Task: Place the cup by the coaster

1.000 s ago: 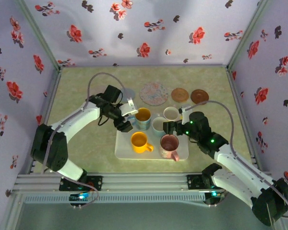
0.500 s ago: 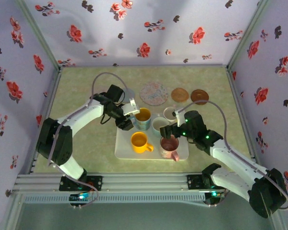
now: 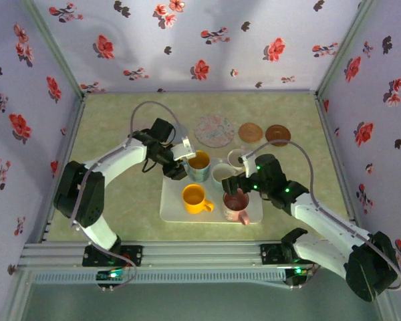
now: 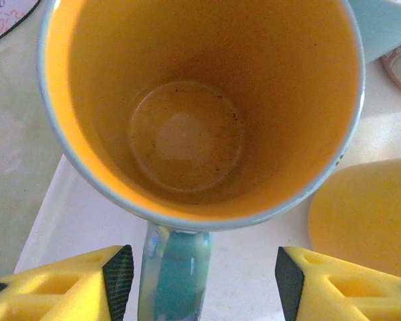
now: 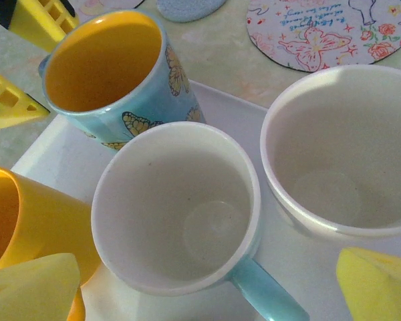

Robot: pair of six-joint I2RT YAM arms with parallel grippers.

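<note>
A blue butterfly cup [image 3: 199, 160] with an orange inside stands at the back left of the white tray [image 3: 170, 208]. My left gripper [image 3: 180, 162] straddles its teal handle [image 4: 174, 274]. The jaws are open: the left pad [image 4: 120, 275] is close to the handle and the right pad [image 4: 287, 281] stands well off it. My right gripper [image 3: 234, 183] is open over a white cup with a blue handle [image 5: 179, 207], its yellow fingers [image 5: 33, 284] on either side. A patterned coaster [image 3: 214, 130] lies behind the tray.
Also on the tray are a yellow cup [image 3: 194, 197], a pink mug [image 3: 236, 202] and a plain white cup [image 3: 238, 158]. Two brown coasters [image 3: 250, 132] [image 3: 278, 134] lie at the back right. A blue-grey coaster [image 5: 187, 7] lies near the patterned one. Floral walls enclose the table.
My left gripper's jaws have narrowed around the blue cup's handle. My right gripper has moved left over the tray, toward the white cup with the blue handle.
</note>
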